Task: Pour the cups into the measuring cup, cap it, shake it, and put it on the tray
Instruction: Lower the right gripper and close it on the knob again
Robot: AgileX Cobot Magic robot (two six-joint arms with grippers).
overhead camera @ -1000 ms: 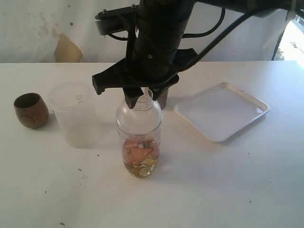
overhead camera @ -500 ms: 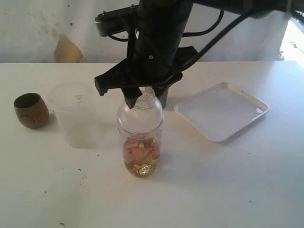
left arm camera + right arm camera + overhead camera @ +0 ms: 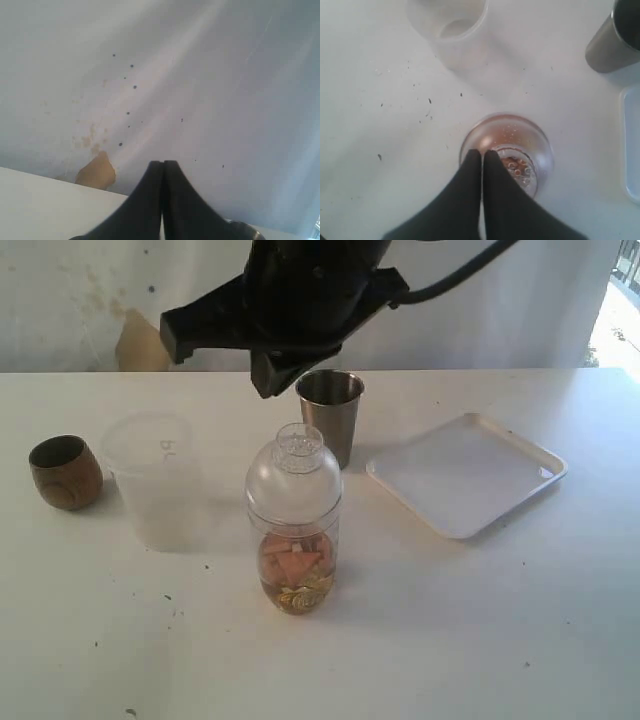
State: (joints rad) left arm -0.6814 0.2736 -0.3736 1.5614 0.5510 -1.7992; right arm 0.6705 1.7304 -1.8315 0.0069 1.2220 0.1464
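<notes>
Ok, measuring cup sits capped mid-desk, so shaking comes next. Right gripper hovers over it, left gripper idles aside, both fingers pressed together, empty

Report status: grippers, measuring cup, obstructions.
Left gripper shut, empty. Right gripper shut, empty, above measuring cup. Cup capped, upright, not yet on tray. Steel tumbler behind it.

Your right arm: matte black, blocky, black cable trailing; left gripper and right gripper: tapered black fingers.
</notes>
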